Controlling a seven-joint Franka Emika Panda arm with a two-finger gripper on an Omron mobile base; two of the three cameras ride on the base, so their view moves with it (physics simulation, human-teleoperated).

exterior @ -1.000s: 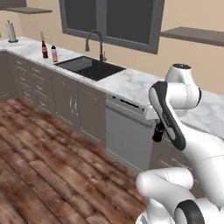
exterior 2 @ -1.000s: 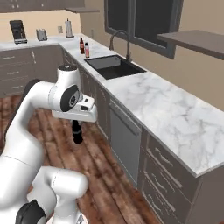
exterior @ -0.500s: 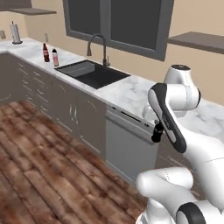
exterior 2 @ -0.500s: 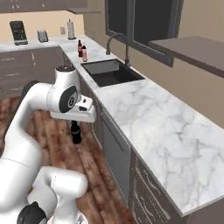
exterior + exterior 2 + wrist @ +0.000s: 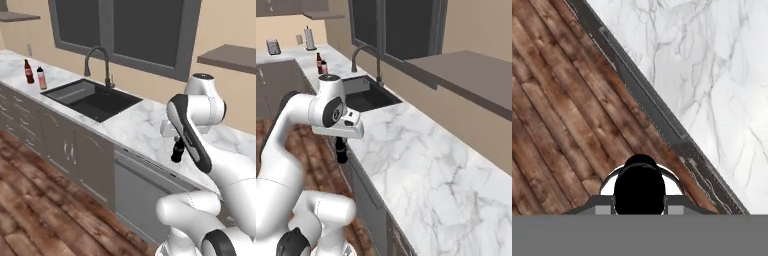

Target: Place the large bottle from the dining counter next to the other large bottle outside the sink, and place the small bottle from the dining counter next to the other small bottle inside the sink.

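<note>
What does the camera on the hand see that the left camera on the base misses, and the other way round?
The hand view alone looks straight down on the dark cap of the bottle clamped in the gripper, above the wooden floor. The left base view alone takes in the sink, the faucet, the window and two bottles beside the sink. Both show the held bottle, the marble counter and the floor.

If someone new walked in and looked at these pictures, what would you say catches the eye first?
Probably the white arm, whose gripper hangs over the floor in front of the marble counter shut on a dark bottle, seen from above in the hand view as a black cap. Next, the black sink with its curved faucet under the window. Beyond the sink, two bottles stand side by side on the counter.
</note>
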